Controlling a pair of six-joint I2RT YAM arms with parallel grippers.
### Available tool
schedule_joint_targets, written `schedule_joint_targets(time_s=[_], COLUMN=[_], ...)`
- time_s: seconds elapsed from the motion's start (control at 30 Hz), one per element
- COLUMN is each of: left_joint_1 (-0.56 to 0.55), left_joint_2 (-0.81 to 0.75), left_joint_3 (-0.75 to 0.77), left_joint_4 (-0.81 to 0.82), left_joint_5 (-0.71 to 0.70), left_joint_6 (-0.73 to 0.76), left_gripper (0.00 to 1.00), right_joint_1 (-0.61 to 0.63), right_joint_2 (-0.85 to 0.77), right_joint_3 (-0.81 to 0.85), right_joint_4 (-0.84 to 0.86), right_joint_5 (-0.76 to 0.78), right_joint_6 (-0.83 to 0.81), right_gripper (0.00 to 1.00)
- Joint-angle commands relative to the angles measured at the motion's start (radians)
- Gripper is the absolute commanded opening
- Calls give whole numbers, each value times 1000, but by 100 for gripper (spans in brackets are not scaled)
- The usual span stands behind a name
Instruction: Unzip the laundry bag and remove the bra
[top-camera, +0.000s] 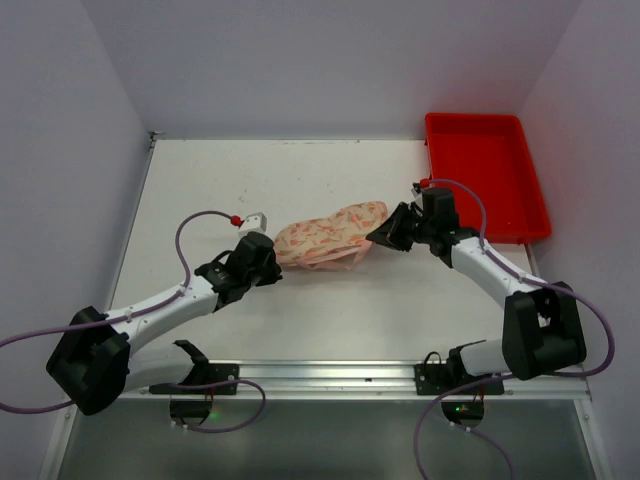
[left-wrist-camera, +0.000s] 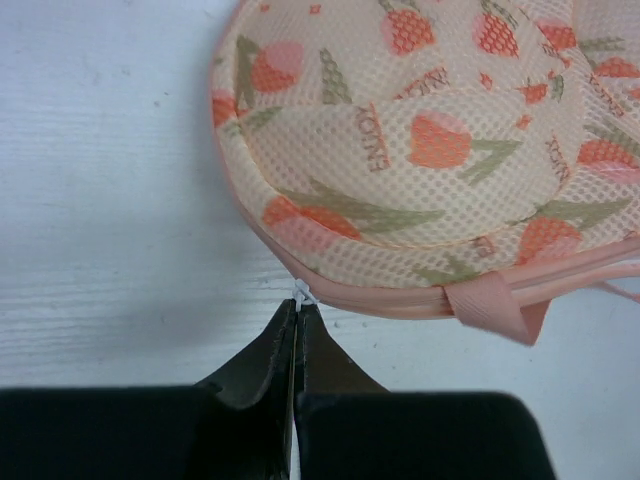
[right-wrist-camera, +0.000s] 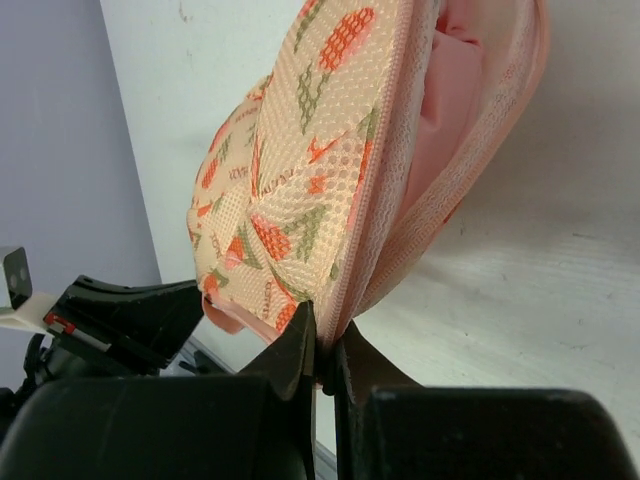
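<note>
The laundry bag (top-camera: 330, 237), cream-peach mesh with orange print and pink trim, lies mid-table between both arms. My left gripper (top-camera: 272, 258) is at its left end. In the left wrist view it (left-wrist-camera: 298, 306) is shut on the small white zipper pull (left-wrist-camera: 300, 293) at the bag's pink rim, beside the loop strap (left-wrist-camera: 490, 307). My right gripper (top-camera: 385, 232) holds the right end. In the right wrist view it (right-wrist-camera: 327, 338) is shut on the bag's zip edge (right-wrist-camera: 375, 200) and lifts it. The zip gapes there, showing pink fabric (right-wrist-camera: 448, 90) inside. I cannot tell if that is the bra.
A red tray (top-camera: 440, 150) stands at the back right, just behind the right arm. White walls close in the table on the left, back and right. The left arm's wrist (right-wrist-camera: 130, 320) shows beyond the bag in the right wrist view.
</note>
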Motion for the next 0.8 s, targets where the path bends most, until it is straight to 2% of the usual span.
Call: schedule_joint_targets(time_s=[0.0, 0.07, 0.1, 0.17, 0.23, 0.27, 0.37, 0.4, 0.5, 0.67, 0.77], left_joint_1=[23, 23, 23, 21, 18, 14, -37, -52, -108, -161, -187], left_joint_2=[-64, -96, -115, -124, -120, -114, -66, -25, 90, 265, 354], left_joint_3=[-21, -48, -71, -96, -117, -122, -120, -104, -39, 70, 155], left_joint_4=[-114, -108, -70, -12, 74, 104, 231, 277, 335, 435, 440], left_joint_5=[-113, -98, -43, 40, 166, 198, 244, 272, 293, 361, 376], left_joint_6=[51, 79, 111, 148, 166, 165, 126, 105, 74, 37, 28], left_gripper=[0, 0, 0, 0, 0, 0, 0, 0, 0, 0, 0], right_joint_1=[-37, -37, -36, -34, -23, -17, -2, 0, 12, 111, 177], right_joint_2=[51, 118, 143, 210, 244, 249, 209, 185, 67, -79, -128], right_joint_3=[131, 207, 232, 289, 308, 320, 271, 239, 90, -144, -206], right_joint_4=[-114, -146, -148, -151, -128, -131, -140, -101, -30, 103, 157], right_joint_5=[-16, -30, -33, -67, -30, -4, 134, 154, 205, 217, 239], right_joint_6=[-177, -210, -218, -220, -200, -197, -158, -138, -66, 101, 202], right_gripper=[0, 0, 1, 7, 36, 46, 66, 79, 89, 95, 98])
